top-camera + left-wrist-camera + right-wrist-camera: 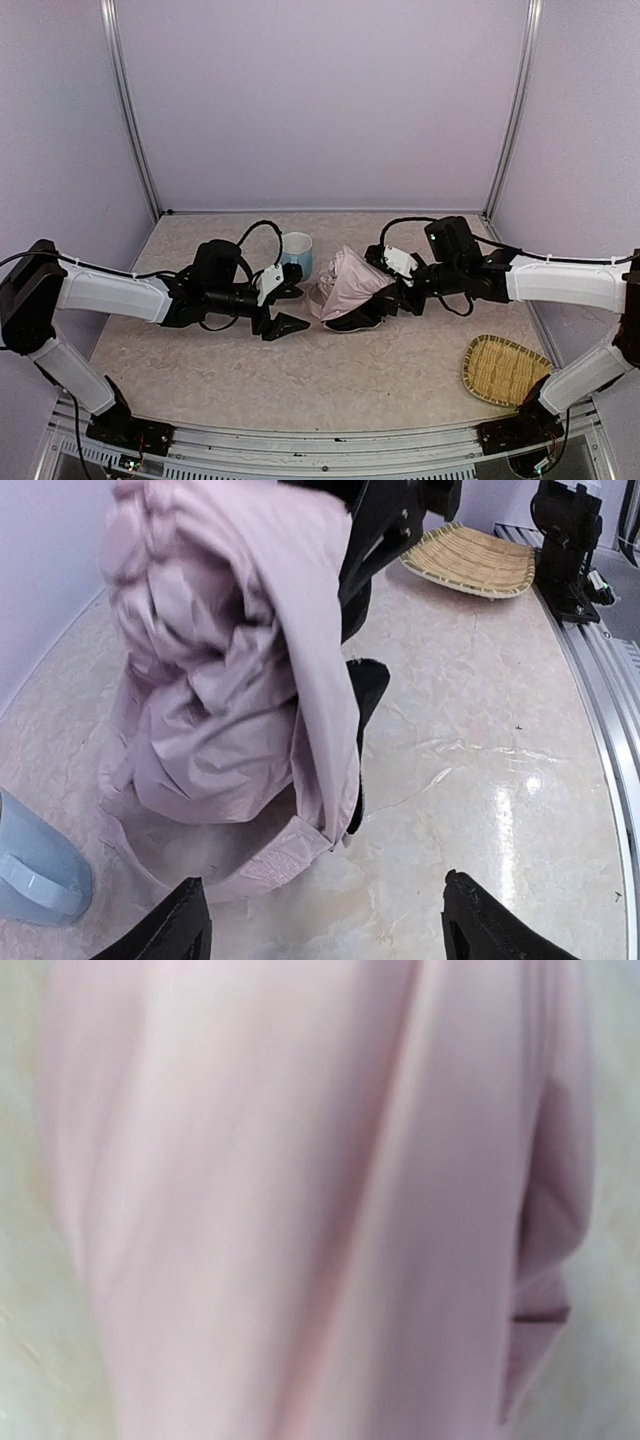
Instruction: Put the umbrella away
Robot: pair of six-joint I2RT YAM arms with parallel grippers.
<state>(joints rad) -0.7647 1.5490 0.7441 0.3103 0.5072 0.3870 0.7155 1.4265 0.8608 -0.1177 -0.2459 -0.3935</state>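
The umbrella (348, 282) is held up, collapsed, by my right gripper above the middle of the table, a crumpled bundle of pale pink fabric with black lining showing at its lower edge. In the left wrist view the umbrella (220, 680) rises in folds in front of my fingers. My left gripper (293, 308) sits just left of it, open, with nothing between its fingertips (185, 925). My right gripper (386, 294) is pressed into the bundle's right side and looks shut on the fabric. Its black fingers (372, 550) show against the bundle in the left wrist view. Pink umbrella cloth (300, 1200) fills the right wrist view and hides the fingers.
A pale blue cup (296, 252) stands just behind my left gripper, and the cup (30, 870) is close to the umbrella's left edge. A woven bamboo tray (503, 369) lies at the front right. The right arm's base (570, 540) stands by the metal rail.
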